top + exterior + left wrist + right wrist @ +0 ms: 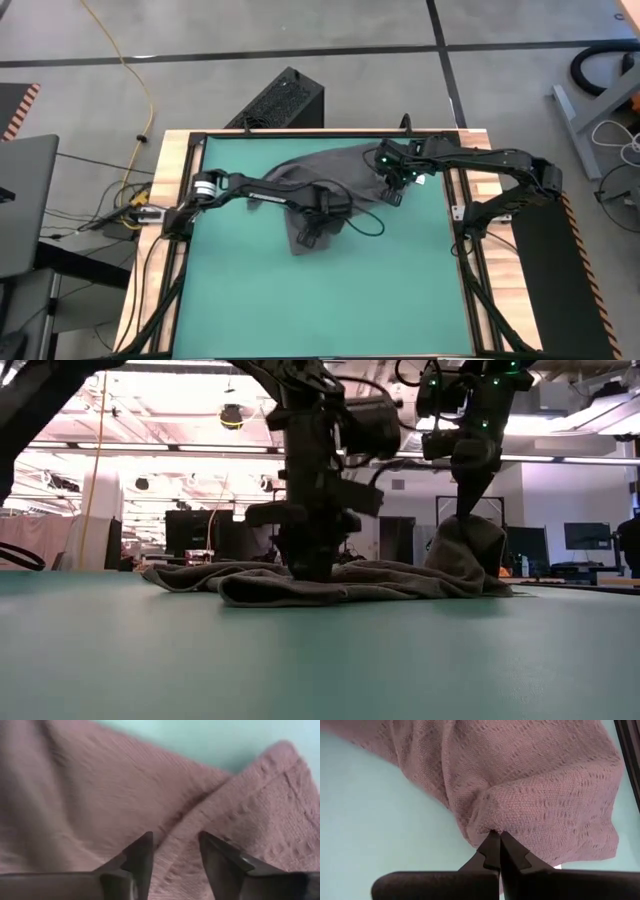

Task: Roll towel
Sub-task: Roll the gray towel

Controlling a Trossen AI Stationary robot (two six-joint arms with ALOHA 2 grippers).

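The dark grey towel [335, 180] lies crumpled on the far middle of the green mat [330, 300]. In the low view the towel [350, 582] is a low heap with a raised peak at its right end. My left gripper [312, 228] is open and set down on the towel's near left part, with a ridge of cloth [176, 845] between its fingers. My right gripper [392, 188] is shut on the towel's right part. The white tag shows beside my right gripper, at the towel's edge. My left gripper touches the towel from above, its open fingertips [142, 851] standing on either side of a raised fold that lies on the mat. It has not closed on the cloth. My right gripper pinches a bunched pucker of the towel [492, 826] between its fingertips, coming from above and pointing down. The pinched cloth is drawn up into a peak [468, 535], and the rest of the towel lies on the mat. One layer or several, I cannot tell.
A black frame rail [458, 215] runs around the mat on the wooden table. A black box [282, 100] stands on the floor beyond the far edge. A cable loop [368, 225] hangs by the left arm. The near half of the mat is bare.
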